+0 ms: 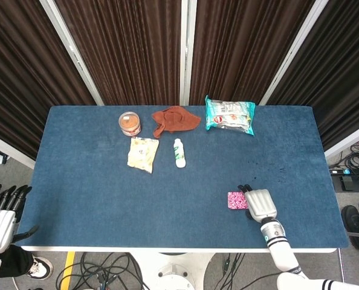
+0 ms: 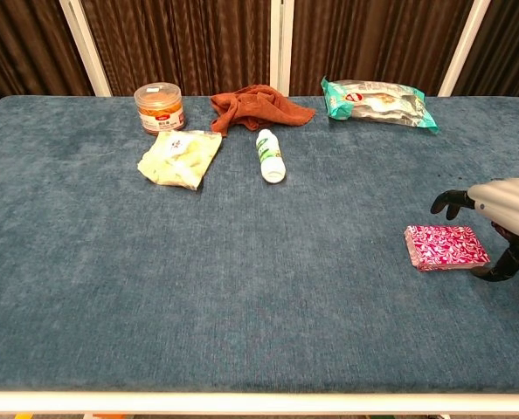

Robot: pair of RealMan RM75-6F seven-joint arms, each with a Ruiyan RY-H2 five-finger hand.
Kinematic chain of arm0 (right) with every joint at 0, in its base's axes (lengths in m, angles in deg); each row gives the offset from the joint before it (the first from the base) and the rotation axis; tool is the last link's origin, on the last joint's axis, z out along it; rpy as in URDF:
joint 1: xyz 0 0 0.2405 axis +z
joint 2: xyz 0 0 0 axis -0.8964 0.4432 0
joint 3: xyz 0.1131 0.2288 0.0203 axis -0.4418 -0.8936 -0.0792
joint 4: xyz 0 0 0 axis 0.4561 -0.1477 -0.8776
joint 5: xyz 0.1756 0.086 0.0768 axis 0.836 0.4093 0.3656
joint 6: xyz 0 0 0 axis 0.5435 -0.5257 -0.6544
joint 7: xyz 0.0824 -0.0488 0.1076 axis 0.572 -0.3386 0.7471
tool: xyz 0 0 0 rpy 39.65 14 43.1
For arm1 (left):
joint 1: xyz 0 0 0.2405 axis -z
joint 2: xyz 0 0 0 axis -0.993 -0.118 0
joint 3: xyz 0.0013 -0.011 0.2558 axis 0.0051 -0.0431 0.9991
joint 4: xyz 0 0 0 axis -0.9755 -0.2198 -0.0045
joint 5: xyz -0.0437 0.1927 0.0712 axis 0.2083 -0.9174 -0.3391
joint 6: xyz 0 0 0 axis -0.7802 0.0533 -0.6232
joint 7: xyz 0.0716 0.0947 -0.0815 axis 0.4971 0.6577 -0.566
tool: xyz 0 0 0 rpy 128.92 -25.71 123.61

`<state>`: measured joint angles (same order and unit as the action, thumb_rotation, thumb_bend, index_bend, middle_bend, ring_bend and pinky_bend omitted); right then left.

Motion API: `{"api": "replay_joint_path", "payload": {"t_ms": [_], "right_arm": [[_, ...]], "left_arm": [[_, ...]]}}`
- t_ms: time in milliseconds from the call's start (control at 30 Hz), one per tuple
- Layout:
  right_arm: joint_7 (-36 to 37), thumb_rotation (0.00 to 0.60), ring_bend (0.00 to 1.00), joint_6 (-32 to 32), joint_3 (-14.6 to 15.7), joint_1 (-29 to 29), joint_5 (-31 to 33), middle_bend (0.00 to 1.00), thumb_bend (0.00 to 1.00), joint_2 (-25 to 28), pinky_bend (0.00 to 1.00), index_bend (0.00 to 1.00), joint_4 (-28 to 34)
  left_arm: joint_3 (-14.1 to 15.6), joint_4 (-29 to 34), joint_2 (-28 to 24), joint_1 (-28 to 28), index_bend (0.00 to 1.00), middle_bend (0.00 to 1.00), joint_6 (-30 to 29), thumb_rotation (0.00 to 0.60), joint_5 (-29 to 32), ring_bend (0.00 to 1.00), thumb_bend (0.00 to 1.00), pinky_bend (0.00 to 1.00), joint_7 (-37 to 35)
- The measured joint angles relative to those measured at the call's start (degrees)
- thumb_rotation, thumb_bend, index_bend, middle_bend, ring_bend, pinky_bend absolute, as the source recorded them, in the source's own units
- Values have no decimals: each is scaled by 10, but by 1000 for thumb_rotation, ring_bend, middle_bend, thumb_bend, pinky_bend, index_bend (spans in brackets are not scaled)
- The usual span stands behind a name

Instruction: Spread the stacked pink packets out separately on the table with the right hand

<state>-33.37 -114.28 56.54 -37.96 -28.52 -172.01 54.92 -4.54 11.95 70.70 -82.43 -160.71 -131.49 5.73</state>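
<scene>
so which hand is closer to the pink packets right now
The right hand: it sits right at the stack of pink packets, its fingers apart around the stack's right end. The left hand is far off, beyond the table's left front corner.

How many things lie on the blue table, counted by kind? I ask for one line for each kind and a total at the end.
Stack of pink packets: 1
Teal snack bag: 1
Yellow packet: 1
White bottle: 1
Orange-lidded jar: 1
Rust-red cloth: 1
Total: 6
</scene>
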Motion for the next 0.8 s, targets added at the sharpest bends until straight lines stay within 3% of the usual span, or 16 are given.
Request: {"api": "replay_joint_path", "payload": {"t_ms": [800], "right_arm": [[-19, 600, 838, -16, 14, 38, 42, 264, 163, -23, 917, 239, -10]], "left_arm": [[-4, -4, -2, -2, 90, 77, -5, 600, 2, 0, 129, 106, -11]]}}
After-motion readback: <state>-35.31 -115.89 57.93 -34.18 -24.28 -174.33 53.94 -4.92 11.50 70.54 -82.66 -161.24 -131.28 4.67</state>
